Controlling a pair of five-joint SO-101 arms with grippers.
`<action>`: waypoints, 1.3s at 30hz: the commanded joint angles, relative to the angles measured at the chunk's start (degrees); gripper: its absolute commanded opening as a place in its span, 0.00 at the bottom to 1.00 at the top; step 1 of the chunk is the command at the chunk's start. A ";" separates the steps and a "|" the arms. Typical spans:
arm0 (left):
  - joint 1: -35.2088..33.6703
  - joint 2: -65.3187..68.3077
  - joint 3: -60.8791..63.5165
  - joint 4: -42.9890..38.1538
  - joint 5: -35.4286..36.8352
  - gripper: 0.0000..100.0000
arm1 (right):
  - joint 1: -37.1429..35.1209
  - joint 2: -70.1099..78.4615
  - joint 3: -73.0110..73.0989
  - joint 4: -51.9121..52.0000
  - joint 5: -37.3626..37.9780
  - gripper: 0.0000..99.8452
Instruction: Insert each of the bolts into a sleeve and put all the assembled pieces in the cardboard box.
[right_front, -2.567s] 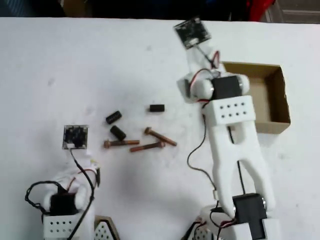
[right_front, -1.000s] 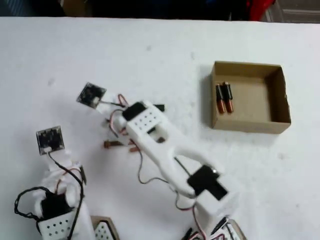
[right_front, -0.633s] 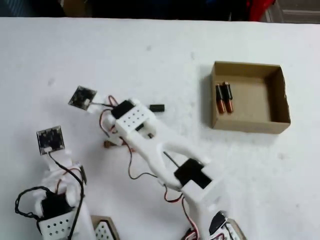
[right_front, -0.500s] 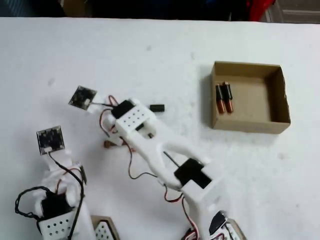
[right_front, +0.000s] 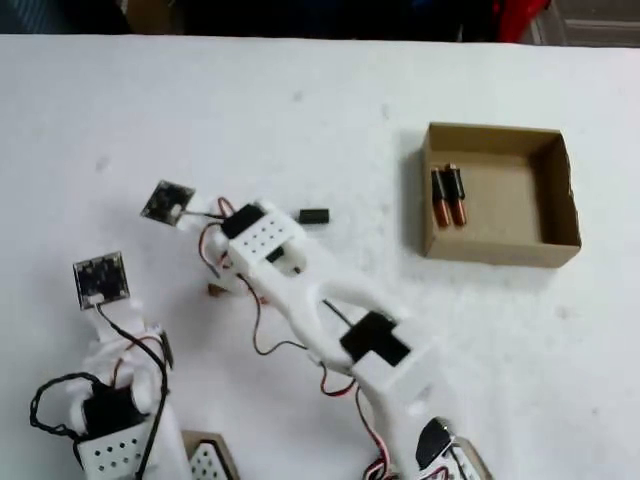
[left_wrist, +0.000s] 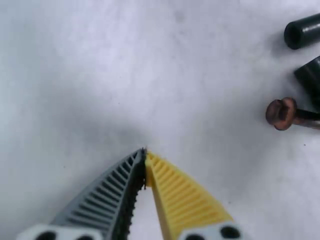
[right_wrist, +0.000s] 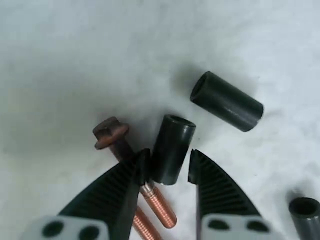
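The right arm (right_front: 300, 275) has swung from the brown cardboard box (right_front: 500, 248) on the right over to the loose parts left of the middle of the white desk (right_front: 300, 100). The right gripper (right_wrist: 169, 159) is apart, one finger each side of a short black tube sleeve (right_wrist: 173, 142), just beside a copper bolt (right_wrist: 111, 133). The left gripper (left_wrist: 145, 155) is pressed together over bare desk. Two finished pieces (right_front: 447, 197) lie in the box, so a new pair seems to start.

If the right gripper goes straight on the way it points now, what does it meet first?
Most likely the black sleeve that lies between the open fingers of the right gripper; depth is unclear.
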 joint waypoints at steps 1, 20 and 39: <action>-0.13 -0.57 -0.09 0.79 -0.09 0.02 | -0.31 1.71 -6.68 2.15 -2.29 0.11; -0.22 -0.57 -0.09 0.79 -0.09 0.02 | -0.13 12.18 -20.84 9.45 -8.44 0.02; -0.13 -0.57 -0.09 0.79 -0.26 0.02 | 7.08 -6.73 -26.37 23.16 -8.00 0.02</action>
